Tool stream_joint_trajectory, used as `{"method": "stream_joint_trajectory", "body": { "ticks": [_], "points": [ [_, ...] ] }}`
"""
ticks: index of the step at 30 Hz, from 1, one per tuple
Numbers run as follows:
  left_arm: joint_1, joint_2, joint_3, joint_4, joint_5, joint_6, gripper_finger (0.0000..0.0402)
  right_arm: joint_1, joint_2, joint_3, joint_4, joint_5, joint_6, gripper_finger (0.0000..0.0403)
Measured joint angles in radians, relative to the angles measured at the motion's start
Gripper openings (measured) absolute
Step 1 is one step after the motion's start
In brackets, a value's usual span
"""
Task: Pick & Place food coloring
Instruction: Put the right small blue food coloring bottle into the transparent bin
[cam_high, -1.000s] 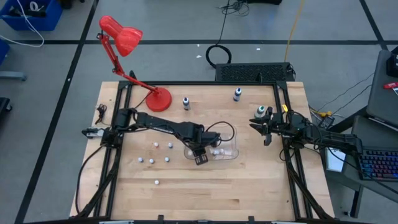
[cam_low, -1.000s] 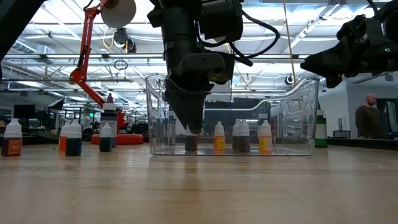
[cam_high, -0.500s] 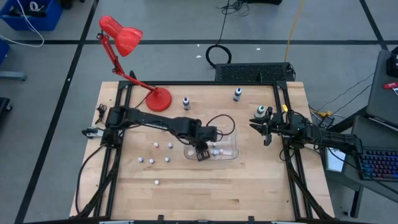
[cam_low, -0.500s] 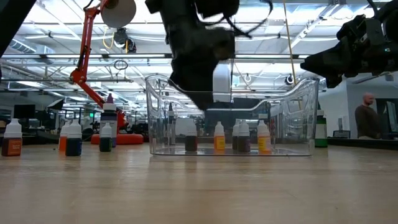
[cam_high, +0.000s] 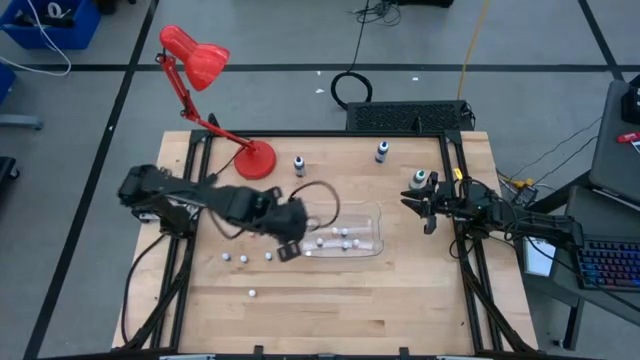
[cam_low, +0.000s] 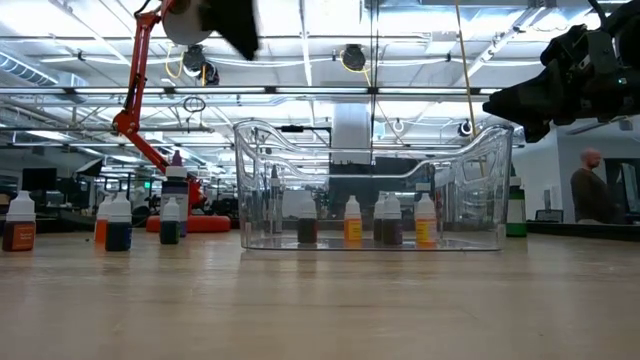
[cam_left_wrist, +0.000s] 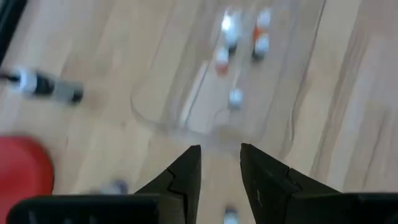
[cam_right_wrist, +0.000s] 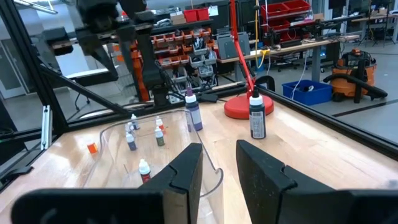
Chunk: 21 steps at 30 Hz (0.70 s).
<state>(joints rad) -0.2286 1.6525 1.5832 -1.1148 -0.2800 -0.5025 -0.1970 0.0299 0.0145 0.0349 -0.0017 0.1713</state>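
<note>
Several food coloring bottles (cam_high: 340, 238) stand upright on the floor of a clear plastic bin (cam_high: 378, 225); the low view shows them in a row (cam_low: 352, 222). More small bottles (cam_high: 245, 257) stand loose on the table left of the bin (cam_low: 118, 222). My left gripper (cam_high: 289, 250) hangs open and empty above the bin's near left corner, its fingers (cam_left_wrist: 221, 149) pointing steeply down. My right gripper (cam_high: 418, 205) waits open at the table's right edge, level and empty (cam_right_wrist: 219, 147).
A red desk lamp stands with its base (cam_high: 255, 158) at the back left. Three larger bottles (cam_high: 298, 166), (cam_high: 381, 151), (cam_high: 420, 180) stand along the back. One small bottle (cam_high: 252, 293) stands alone nearer the front, with bare wood around it.
My left gripper has risen out of the bin, where its fingers stood low by the leftmost bottle, and has gone up and toward the table's left edge. The bottles in the bin stand as before. My right arm has kept still.
</note>
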Motion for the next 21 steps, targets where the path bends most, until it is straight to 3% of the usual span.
{"method": "stream_joint_trajectory", "body": {
  "ticks": [5, 11, 21],
  "points": [
    [-0.069, -0.045, -0.133, -0.052, 0.049, -0.139, 0.0115, 0.000, 0.000, 0.000, 0.000, 0.000, 0.000, 0.0089],
    [-0.153, -0.045, -0.284, -0.032, 0.069, -0.124, 0.0126, 0.000, 0.000, 0.000, 0.000, 0.000, 0.000, 0.0089],
    [-0.230, -0.044, -0.441, 0.137, 0.067, -0.174, 0.0213, 0.000, 0.000, 0.000, 0.000, 0.000, 0.000, 0.0089]
  ]
}}
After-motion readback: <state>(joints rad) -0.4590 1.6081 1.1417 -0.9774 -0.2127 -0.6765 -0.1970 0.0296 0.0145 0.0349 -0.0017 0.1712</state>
